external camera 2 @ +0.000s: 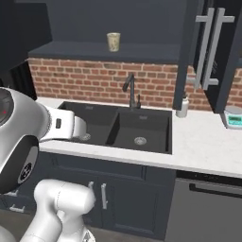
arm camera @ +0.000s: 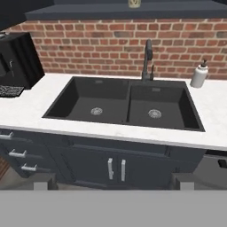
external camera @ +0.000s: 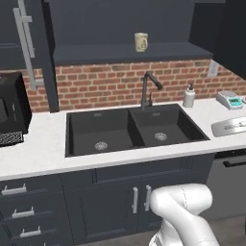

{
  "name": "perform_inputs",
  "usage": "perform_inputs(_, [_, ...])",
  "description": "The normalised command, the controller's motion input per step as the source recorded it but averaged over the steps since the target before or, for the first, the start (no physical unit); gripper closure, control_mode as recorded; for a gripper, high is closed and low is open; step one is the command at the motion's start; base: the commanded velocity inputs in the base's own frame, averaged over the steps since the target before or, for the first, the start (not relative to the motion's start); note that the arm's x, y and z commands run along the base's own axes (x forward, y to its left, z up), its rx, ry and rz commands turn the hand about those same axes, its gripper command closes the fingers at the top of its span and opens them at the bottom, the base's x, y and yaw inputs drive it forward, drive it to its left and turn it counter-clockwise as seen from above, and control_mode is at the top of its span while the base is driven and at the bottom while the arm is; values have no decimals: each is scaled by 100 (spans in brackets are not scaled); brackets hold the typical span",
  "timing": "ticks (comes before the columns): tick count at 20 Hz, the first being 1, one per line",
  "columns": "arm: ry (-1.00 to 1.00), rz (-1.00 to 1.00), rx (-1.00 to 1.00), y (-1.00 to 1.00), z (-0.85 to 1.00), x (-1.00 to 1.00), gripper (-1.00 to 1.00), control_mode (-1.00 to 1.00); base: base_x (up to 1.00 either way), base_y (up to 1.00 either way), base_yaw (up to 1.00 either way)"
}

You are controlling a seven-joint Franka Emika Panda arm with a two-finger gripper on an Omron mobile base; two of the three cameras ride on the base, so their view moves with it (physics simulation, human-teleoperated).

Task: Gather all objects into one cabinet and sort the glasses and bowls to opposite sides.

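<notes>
While the cabinet (external camera: 129,29) stands open in the left base view, one cream mug (external camera: 141,42) sits upright on its dark inner shelf, long axis vertical, handle to the picture's right, right of the shelf's middle. One mug counted here. Below: brick wall, one double sink (external camera: 129,129) with two drains, one faucet (external camera: 146,89), one soap bottle (external camera: 189,96) on the white desk (external camera: 38,144), one scale (external camera: 229,100) far right, one black microwave (external camera: 12,108) far left. An open cabinet door with a silver bar handle (external camera: 24,33) hangs upper left.

Right base view: same single mug (external camera 2: 113,41), upright on the shelf, handle not clear. Open door with two bar handles (external camera 2: 208,47) at right, partly covering the soap bottle (external camera 2: 182,108). Scale (external camera 2: 232,117) at the right edge. Sink (external camera 2: 124,126) centre, the white arm crossing its left basin.

Hand view: gripper (arm camera: 113,181) fingertips (arm camera: 44,181) stand wide apart at the bottom corners, released, gripping nothing, touching nothing. Sink (arm camera: 126,106), faucet (arm camera: 147,60), soap bottle (arm camera: 199,75), microwave (arm camera: 15,62) ahead; the mug's base (arm camera: 134,3) just shows at the top edge.
</notes>
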Motion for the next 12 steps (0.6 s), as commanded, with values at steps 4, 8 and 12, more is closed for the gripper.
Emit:
perform_inputs(4, [0, 0, 0, 0, 0, 0, -100, 100, 39, 2, 0])
perform_inputs(8, [0, 0, 0, 0, 0, 0, -100, 100, 45, 8, 0])
perform_inputs(12, [0, 0, 0, 0, 0, 0, -100, 100, 58, 32, 0])
